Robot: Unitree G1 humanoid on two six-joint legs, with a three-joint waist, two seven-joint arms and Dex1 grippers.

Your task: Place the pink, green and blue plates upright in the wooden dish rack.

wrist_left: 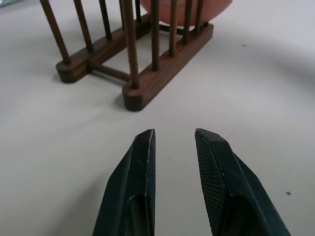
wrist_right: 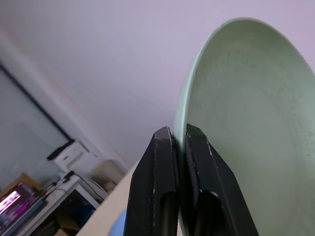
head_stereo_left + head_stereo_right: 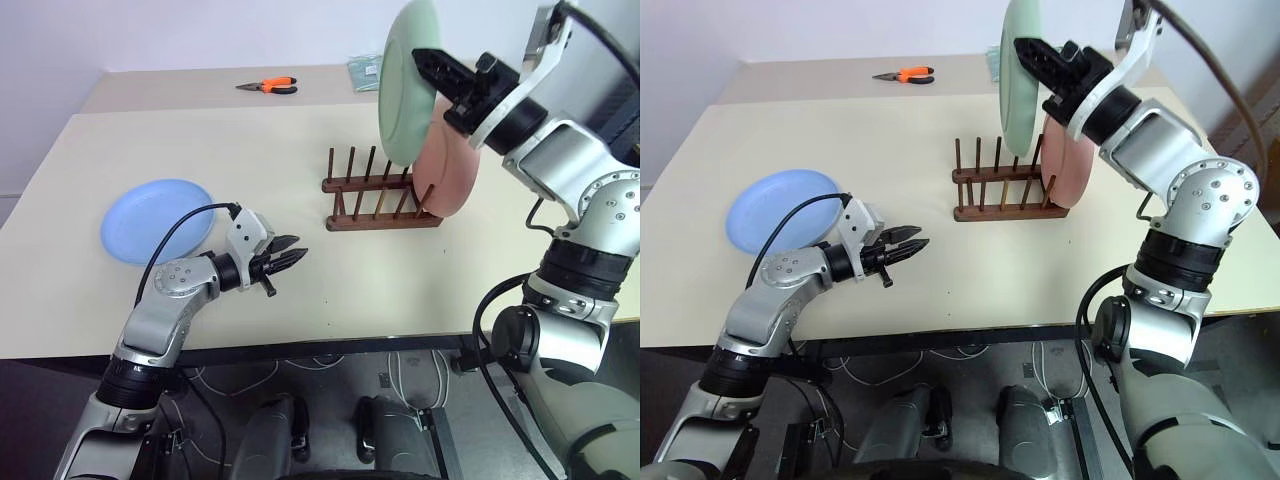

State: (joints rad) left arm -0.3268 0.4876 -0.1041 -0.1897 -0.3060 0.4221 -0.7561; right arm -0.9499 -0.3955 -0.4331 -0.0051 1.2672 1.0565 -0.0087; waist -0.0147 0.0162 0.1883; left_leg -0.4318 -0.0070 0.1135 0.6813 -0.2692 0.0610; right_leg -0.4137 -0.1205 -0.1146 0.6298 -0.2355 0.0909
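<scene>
Left gripper (image 3: 288,256) nearest, low over the table (image 3: 400,280), fingers slightly apart, empty, pointing at the wooden rack (image 3: 378,200). Blue plate (image 3: 157,220) flat at left. Pink plate (image 3: 448,168) upright in the rack's right end. Right gripper (image 3: 425,62) clamped on the green plate (image 3: 408,80) rim (held upright, above the rack)

My black right gripper (image 3: 425,58) pinches a pale mint green round matte plate (image 3: 402,85). A salmon pink round plate (image 3: 450,170) stands at the right end of the dark brown wooden peg rack (image 3: 375,195). At nine o'clock on the cream table (image 3: 300,270) lies a light blue round plate (image 3: 155,220); orange-handled pliers (image 3: 268,86) at twelve.
</scene>
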